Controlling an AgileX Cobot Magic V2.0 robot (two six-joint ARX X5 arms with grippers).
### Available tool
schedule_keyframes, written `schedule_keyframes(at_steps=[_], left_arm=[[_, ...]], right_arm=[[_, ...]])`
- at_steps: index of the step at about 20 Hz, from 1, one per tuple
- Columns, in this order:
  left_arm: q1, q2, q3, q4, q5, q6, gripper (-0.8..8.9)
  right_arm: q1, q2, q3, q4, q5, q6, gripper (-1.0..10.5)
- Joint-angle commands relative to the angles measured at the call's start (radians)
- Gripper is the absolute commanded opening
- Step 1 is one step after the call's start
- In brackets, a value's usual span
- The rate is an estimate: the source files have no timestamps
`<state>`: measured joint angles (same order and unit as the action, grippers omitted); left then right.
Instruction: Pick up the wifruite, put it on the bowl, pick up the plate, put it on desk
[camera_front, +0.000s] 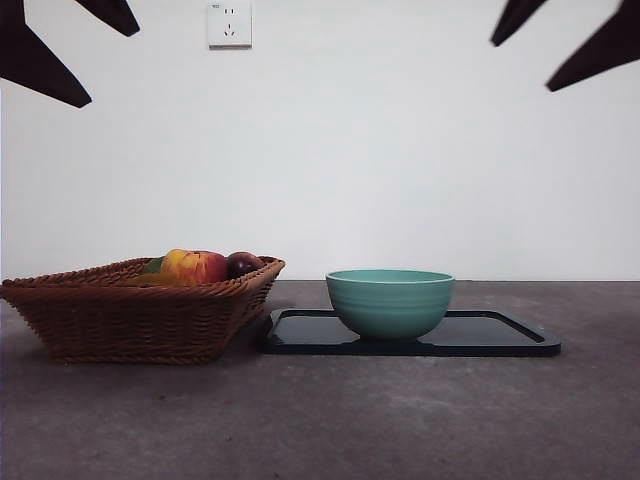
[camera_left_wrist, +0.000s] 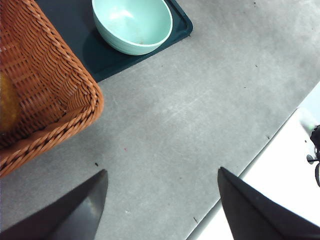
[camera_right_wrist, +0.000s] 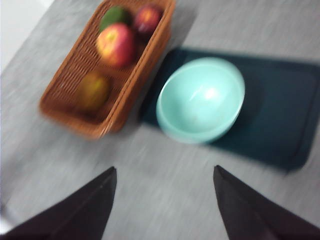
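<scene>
The kiwifruit (camera_right_wrist: 93, 91) is seen lying in the wicker basket (camera_front: 140, 320), beside the apple (camera_right_wrist: 116, 44) and a dark purple fruit (camera_right_wrist: 148, 18); the teal bowl (camera_front: 390, 300) is parked empty on the dark tray (camera_front: 500, 335), right next to the basket on the desk (camera_front: 330, 420); left gripper (camera_left_wrist: 162, 200) and right gripper (camera_right_wrist: 164, 197) are both held high above the table, jaws spread wide, nothing grasped.

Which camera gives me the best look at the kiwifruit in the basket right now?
The right wrist view: the wifruite lies in the wicker basket, seen whole from above, though blurred. The left wrist view shows only its cropped edge. In the front view the basket wall hides most of it.
</scene>
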<state>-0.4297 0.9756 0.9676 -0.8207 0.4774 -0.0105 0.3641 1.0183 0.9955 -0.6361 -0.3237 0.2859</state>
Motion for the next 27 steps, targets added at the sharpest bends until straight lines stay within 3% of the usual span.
schedule_keyframes(at_steps=[1,8,22,27], left_arm=[[-0.005,0.006,0.011,0.005,0.006,0.022,3.48],[-0.005,0.006,0.011,0.005,0.006,0.022,3.48],[-0.005,0.006,0.011,0.005,0.005,0.022,3.47],[-0.005,0.006,0.011,0.005,0.005,0.022,3.47]], right_arm=[[-0.018,0.143,0.105,0.012,0.014,-0.050,3.1],[-0.046,0.481,0.288,0.016,0.067,-0.117,3.1],[-0.022,0.807,0.298,0.159,0.098,-0.118,3.1],[-0.019,0.836,0.298,0.187,0.135,-0.119,0.8]])
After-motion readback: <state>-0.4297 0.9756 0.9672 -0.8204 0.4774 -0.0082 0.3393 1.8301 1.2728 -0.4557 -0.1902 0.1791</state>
